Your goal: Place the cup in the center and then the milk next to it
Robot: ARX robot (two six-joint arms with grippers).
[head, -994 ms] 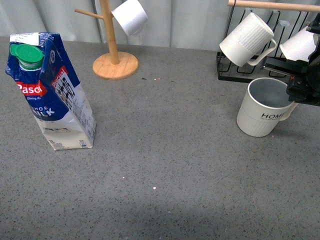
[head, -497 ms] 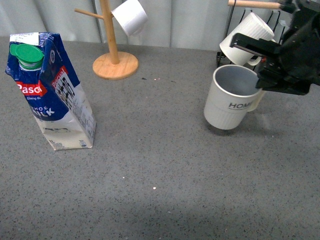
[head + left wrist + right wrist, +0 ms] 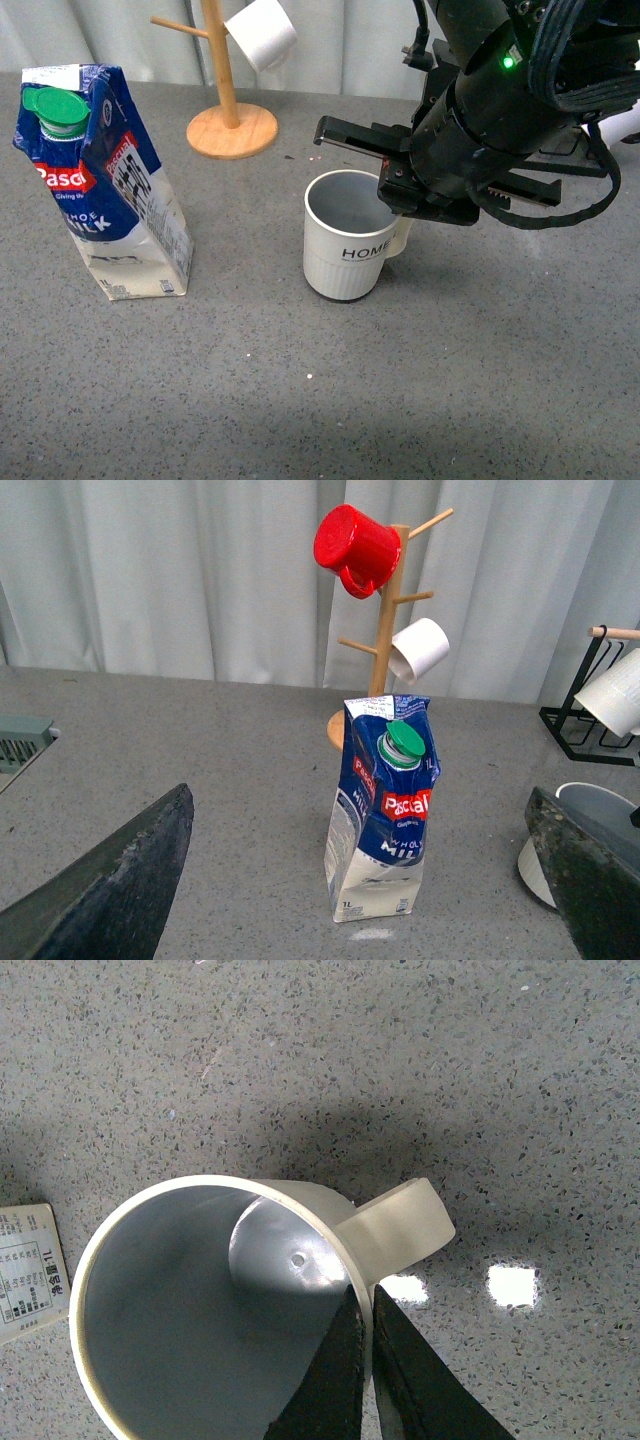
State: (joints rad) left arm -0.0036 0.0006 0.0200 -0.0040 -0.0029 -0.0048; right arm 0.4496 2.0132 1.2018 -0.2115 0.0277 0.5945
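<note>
The front view looks down at a slant across the table (image 3: pixel 300 400) toward the curtain (image 3: pixel 120 40). It takes in the milk (image 3: pixel 95 180) at left of frame and the cup (image 3: pixel 345 240) at centre. The left wrist view sits low and nearly level, well back, facing the same curtain. Its left fingers (image 3: pixel 110 890) frame the milk mid-frame, and the cup (image 3: pixel 600 805) shows at the edge. The right wrist view looks straight down into the cup (image 3: pixel 170 1300) from close by, past the right fingers (image 3: pixel 335 1380).
</note>
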